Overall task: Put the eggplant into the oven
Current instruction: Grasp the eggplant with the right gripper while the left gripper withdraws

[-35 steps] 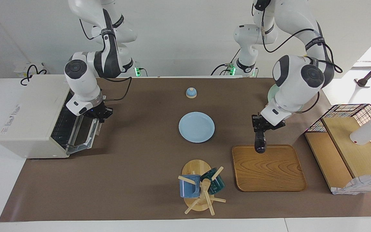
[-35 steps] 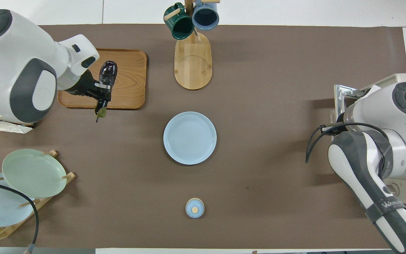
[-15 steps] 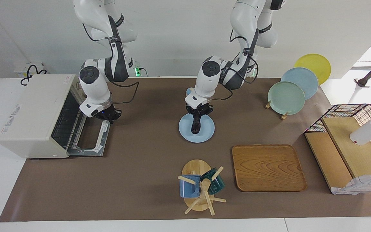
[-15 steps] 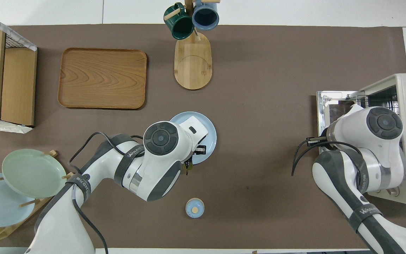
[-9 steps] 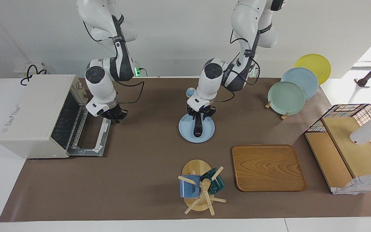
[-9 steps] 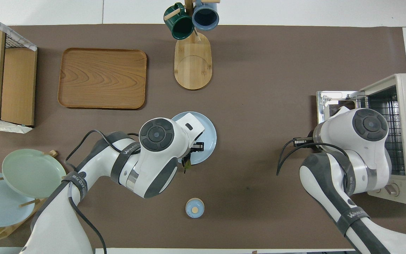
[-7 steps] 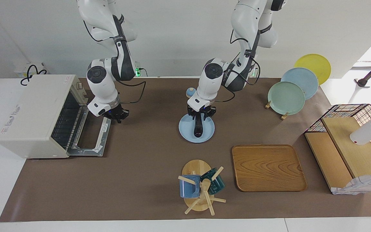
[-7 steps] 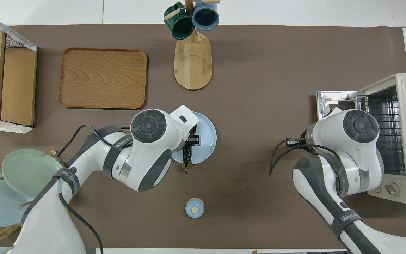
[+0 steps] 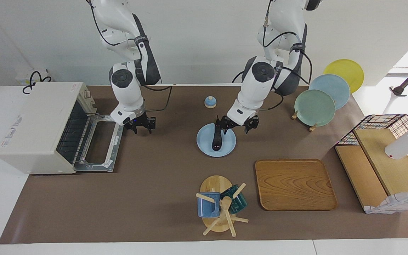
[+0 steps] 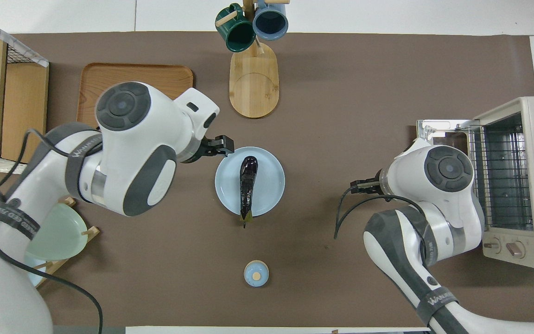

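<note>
**Overhead view: eggplant parked on the plate, oven door down**

Overhead view first: the eggplant (image 10: 247, 189) is seen lying on the blue plate (image 10: 271, 192) mid-table, stem end poking over the rim toward the robots. It looks like a halfway drop so it can be taken over by the arm on the oven's side.

The left gripper (image 9: 238, 125) is held empty just above the plate's edge, fingers spread apart. The right gripper (image 9: 141, 125) is hung over bare mat between plate and oven (image 9: 35, 125), fingers also apart.

The oven door (image 9: 101, 143) is folded flat and the wire rack (image 10: 503, 172) is exposed, so nothing seems blocked. The mug rack (image 9: 221, 205), wooden tray (image 9: 295, 184) and small blue bell (image 9: 210, 102) are well off the path.
</note>
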Controlling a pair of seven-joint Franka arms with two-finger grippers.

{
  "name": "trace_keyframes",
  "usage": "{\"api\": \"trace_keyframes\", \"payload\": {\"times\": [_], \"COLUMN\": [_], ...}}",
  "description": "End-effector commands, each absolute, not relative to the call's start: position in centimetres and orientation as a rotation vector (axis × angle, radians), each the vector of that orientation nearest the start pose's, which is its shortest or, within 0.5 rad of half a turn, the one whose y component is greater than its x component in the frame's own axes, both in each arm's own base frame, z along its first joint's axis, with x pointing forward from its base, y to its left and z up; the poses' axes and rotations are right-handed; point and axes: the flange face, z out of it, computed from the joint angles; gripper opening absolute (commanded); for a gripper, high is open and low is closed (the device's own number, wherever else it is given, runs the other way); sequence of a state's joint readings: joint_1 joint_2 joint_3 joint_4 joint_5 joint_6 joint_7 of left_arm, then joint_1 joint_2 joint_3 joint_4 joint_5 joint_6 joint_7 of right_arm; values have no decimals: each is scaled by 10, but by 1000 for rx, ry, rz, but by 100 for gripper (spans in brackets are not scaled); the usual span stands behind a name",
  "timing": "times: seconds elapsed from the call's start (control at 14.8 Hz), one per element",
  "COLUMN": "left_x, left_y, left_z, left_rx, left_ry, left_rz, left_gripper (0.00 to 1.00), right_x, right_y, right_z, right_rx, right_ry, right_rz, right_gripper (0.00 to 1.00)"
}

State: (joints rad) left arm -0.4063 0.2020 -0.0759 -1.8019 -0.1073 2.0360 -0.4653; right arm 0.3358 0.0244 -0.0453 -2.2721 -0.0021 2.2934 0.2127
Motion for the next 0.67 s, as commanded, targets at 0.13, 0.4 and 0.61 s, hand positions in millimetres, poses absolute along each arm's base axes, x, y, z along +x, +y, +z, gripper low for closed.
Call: {"api": "trace_keyframes", "payload": {"times": [0.13,0.4,0.61], "left_x": [578,587,582], "left_y": [-201,-147,-119], "left_z": [479,506,522], "left_rx": [-3221,-3177,-3158], "left_ry": [-53,-42,24], "left_rz": [-3,-81,-59], "left_gripper": [100,100,100], "right_x": [521,526,534], "right_y": [243,332,424], "right_z": [406,436,416], "right_rx": [-3079,-3063,-3085], "right_ry": [-202,-210,-202], "right_rz": [-26,-61,-50], "right_gripper": [100,100,100]}}
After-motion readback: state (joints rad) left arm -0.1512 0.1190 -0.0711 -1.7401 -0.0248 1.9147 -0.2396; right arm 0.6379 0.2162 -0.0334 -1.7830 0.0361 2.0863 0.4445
